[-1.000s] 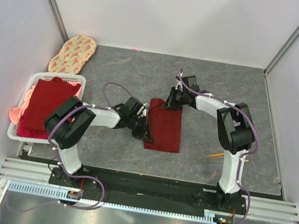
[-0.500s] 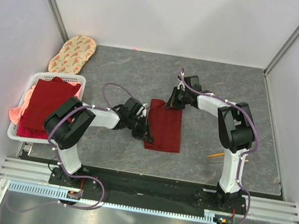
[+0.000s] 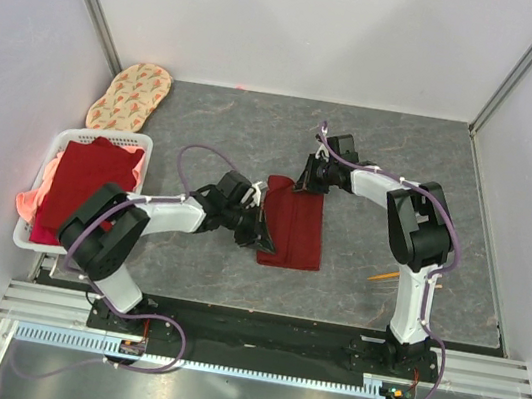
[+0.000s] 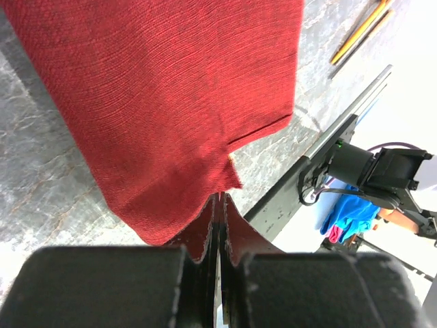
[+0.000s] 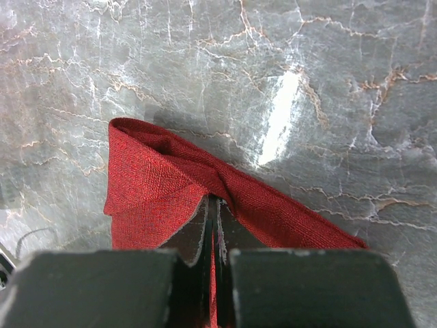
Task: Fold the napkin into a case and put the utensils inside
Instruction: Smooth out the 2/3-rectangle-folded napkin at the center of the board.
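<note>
The napkin point(image 3: 294, 229) lay near the middle of the table point(image 3: 404, 161) as a single long, doubled strip of dark red cloth, between the two arms; it looked thin, light and limp, with a woven surface that should not slip easily but would sag and unfold if carried by one point alone, so the corners and folded edges seemed the sound places to take hold, with both ends taken at once; the left gripper point(image 4: 218, 198) was clenched on the near left corner of the strip, its fingers pressed together with cloth pinched between them; the right gripper point(image 5: 213, 201) was likewise clamped on the far end, where the fabric rose into a small raised fold around its fingers; counted, there was one napkin, two grippers, one white basket point(image 3: 27, 223) at the left holding a stack of red and pink cloths point(image 3: 86, 186), and one oval patterned mat point(image 3: 130, 97) at the far left corner; the utensils point(image 4: 360, 31) lay well apart from the napkin near the right arm's base; the left wrist view showed what seemed two slender orange-gold pieces lying close together, though the full number could not be told; they looked rigid, light and smooth, likely best gripped across the middle of the handle.
</note>
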